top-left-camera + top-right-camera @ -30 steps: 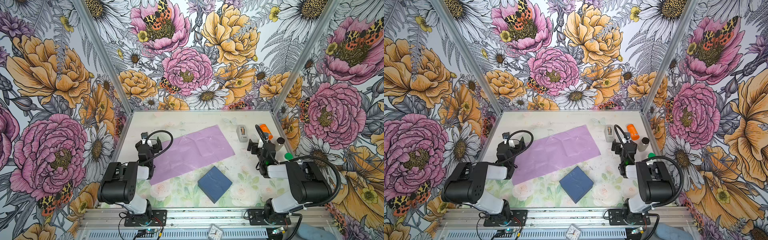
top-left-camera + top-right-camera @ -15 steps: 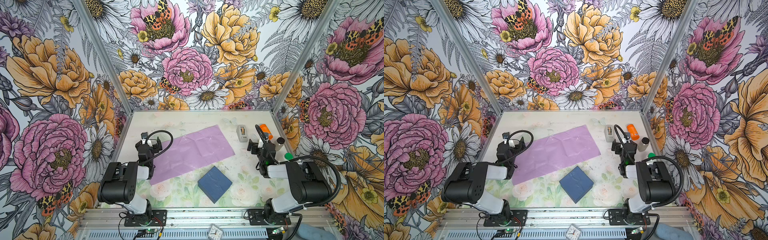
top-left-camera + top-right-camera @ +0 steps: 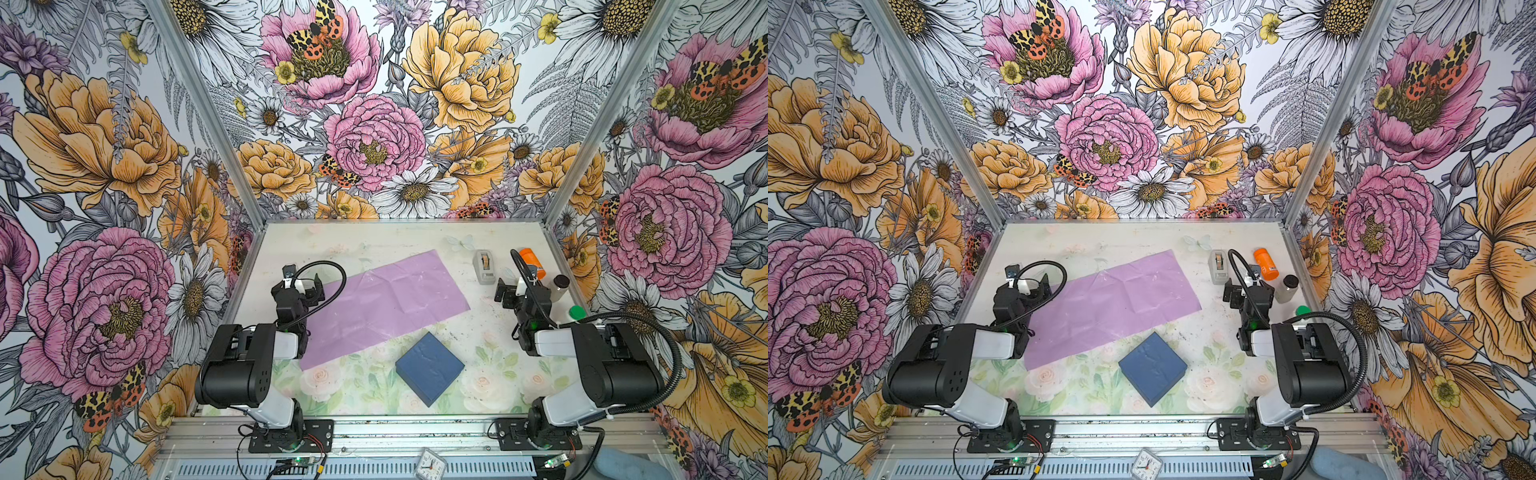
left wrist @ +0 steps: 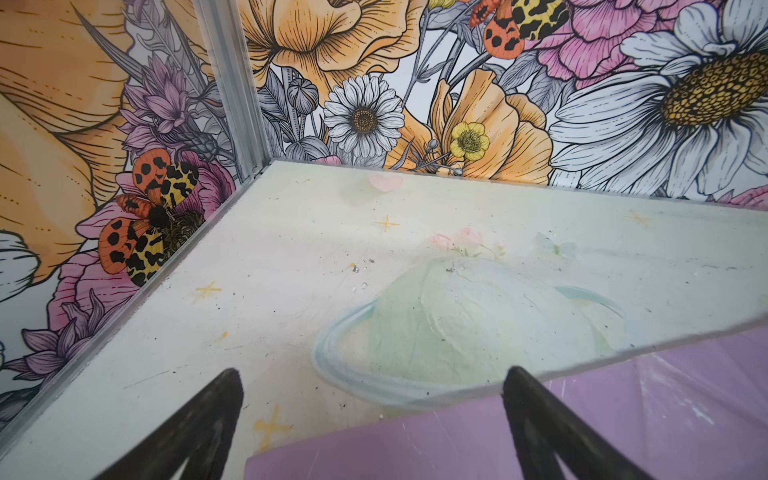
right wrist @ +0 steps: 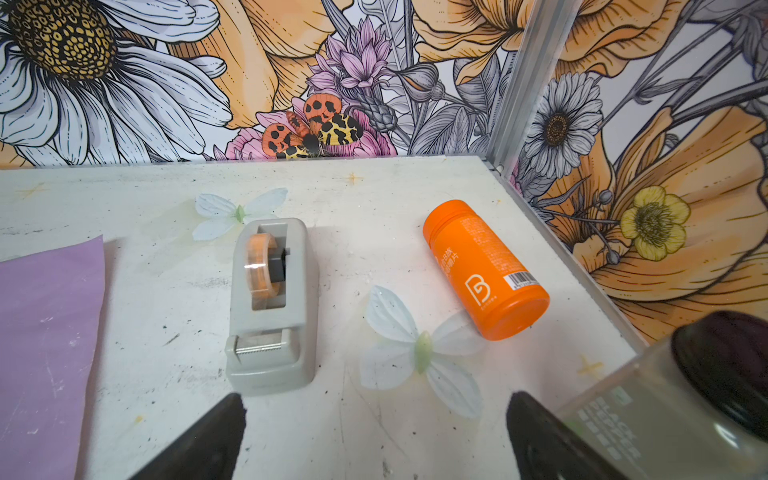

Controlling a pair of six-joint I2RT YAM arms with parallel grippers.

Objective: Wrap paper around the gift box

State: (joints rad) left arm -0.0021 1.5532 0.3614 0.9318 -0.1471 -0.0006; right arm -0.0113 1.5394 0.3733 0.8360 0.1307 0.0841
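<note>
**Mia:** Where is the flat, square, dark blue gift box (image 3: 429, 369)?

**Ben:** It sits on the pale flowery table top (image 3: 374, 237), near the front, between the two arms. Nothing touches it.

**Mia:** And the big thin sheet of purple paper (image 3: 382, 305)?

**Ben:** It lies flat and slanted, behind the box. Its near edge is just beside the box's back corner.

**Mia:** What about the left gripper (image 4: 372, 372)?

**Ben:** Its two black fingers are spread wide and hold nothing. It hangs at the left end of the paper. One finger is over the purple, the other over bare table.

**Mia:** And the right gripper (image 5: 376, 397)?

**Ben:** It is spread wide too, with nothing in it. It is near the small grey plastic tape holder (image 5: 272, 307). An orange plastic bottle (image 5: 486, 270) lies on its side there. A clear jar (image 5: 685, 407) with a black lid is close by.
</note>
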